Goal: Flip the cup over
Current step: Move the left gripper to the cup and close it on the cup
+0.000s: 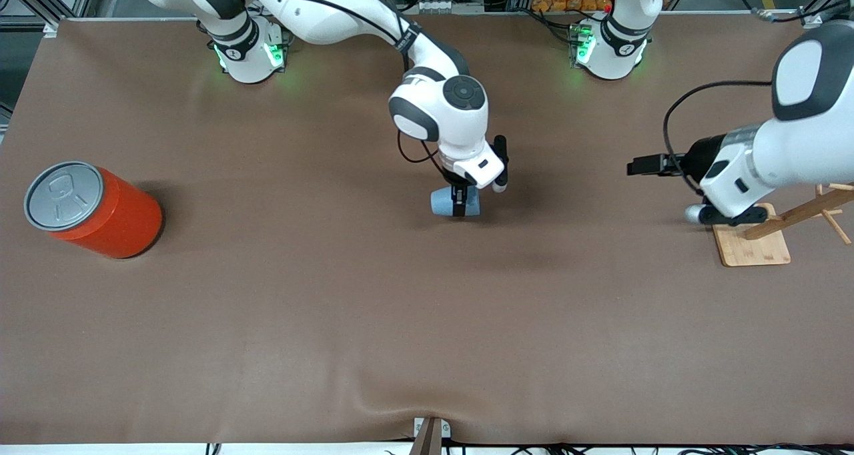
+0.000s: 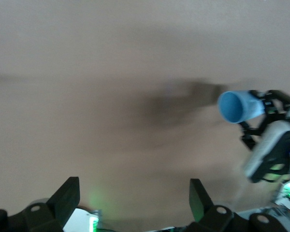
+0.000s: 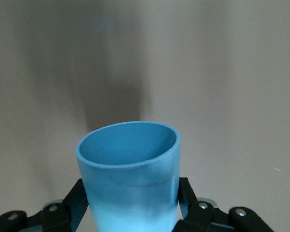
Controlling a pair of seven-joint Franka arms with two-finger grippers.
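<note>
The small light-blue cup (image 1: 444, 202) is held on its side just over the middle of the table by my right gripper (image 1: 459, 203), whose black fingers (image 3: 78, 199) clamp its body. In the right wrist view the cup (image 3: 130, 179) fills the space between the fingers, and its open, darker-blue mouth points away from the wrist. The cup also shows in the left wrist view (image 2: 238, 106). My left gripper (image 1: 644, 165) waits open and empty over the left arm's end of the table, with its fingers (image 2: 67, 195) spread wide.
A large orange can with a grey lid (image 1: 100, 211) stands at the right arm's end of the table. A wooden stand on a square base (image 1: 754, 245) sits under the left arm. The brown table cover (image 1: 427, 321) has a small ridge at its near edge.
</note>
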